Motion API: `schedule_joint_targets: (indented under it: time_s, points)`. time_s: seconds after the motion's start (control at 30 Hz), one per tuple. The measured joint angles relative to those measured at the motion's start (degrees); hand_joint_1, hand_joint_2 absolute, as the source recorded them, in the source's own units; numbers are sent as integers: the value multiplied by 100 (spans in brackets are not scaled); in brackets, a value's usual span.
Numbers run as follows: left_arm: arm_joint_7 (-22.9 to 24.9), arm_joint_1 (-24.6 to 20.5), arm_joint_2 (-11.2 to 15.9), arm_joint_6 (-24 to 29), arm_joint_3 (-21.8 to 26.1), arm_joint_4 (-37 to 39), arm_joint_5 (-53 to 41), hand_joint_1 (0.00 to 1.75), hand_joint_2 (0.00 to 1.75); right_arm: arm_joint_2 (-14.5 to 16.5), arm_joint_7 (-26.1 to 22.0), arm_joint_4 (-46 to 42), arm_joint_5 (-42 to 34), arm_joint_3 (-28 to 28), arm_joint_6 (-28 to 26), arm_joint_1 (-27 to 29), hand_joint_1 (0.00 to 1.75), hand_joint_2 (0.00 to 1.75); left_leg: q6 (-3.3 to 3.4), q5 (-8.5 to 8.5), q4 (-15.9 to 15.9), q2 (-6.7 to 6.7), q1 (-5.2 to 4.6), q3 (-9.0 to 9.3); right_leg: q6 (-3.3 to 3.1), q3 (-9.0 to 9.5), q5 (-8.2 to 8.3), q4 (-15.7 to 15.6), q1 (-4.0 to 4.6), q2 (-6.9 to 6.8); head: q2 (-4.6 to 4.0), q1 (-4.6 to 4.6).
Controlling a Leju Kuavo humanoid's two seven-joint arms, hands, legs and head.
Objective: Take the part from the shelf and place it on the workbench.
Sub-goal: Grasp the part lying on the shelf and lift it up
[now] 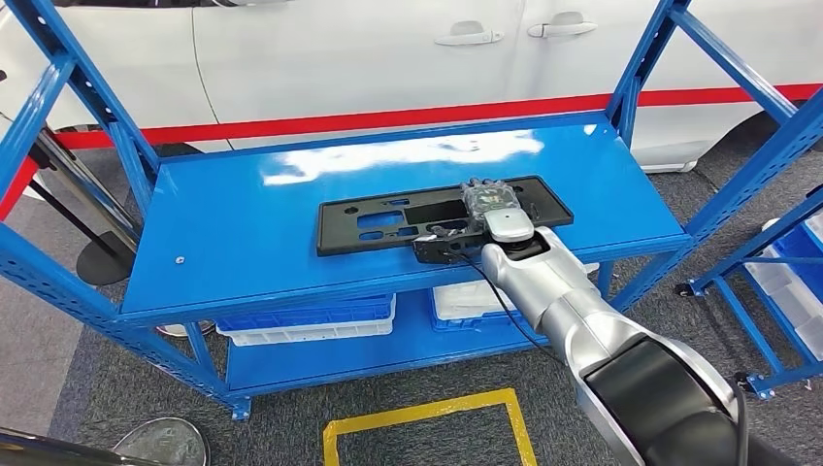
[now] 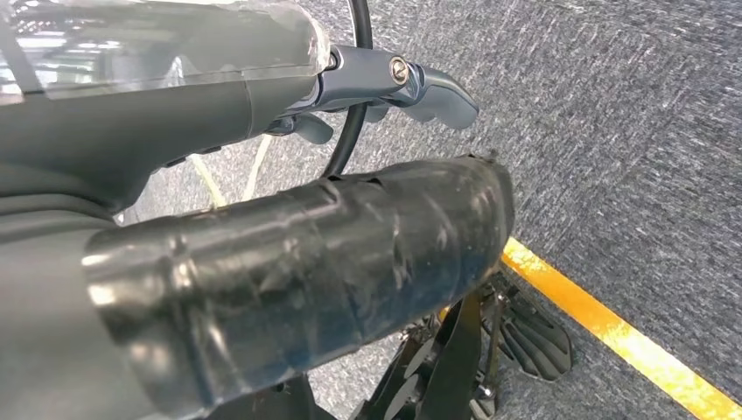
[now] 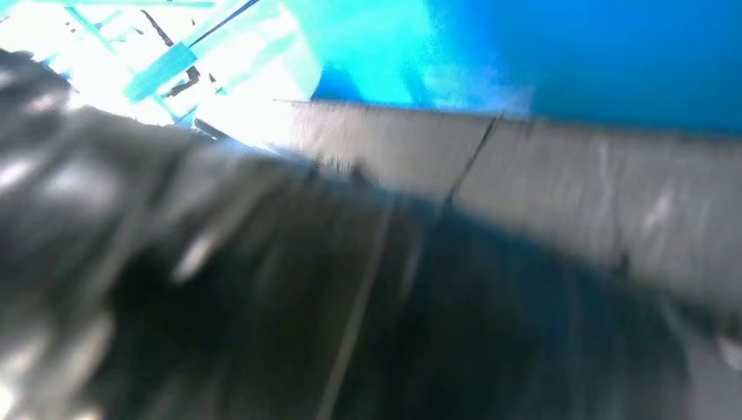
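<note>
Flat black part with cutouts, on blue shelf, right hand on it

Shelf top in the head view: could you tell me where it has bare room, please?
The shelf top is bare left of the black part, and along the back toward the car. The front right is crowded by the part and the right hand.

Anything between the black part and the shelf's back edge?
Nothing: in the head view bare blue shelf top runs from the black part to the back edge. The right hand rests on the part.
</note>
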Motion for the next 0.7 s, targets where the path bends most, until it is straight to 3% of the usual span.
schedule_joint_targets:
  time_s: [0.7]
  points:
    - [48, 4, 69, 24, 48, 0, -31, 0, 0, -133, -8, -48, -92, 0, -2, -94, 0, 0, 0, 0, 0, 0, 0, 0, 0, 0, 0, 0, 1, -1, 0, 0]
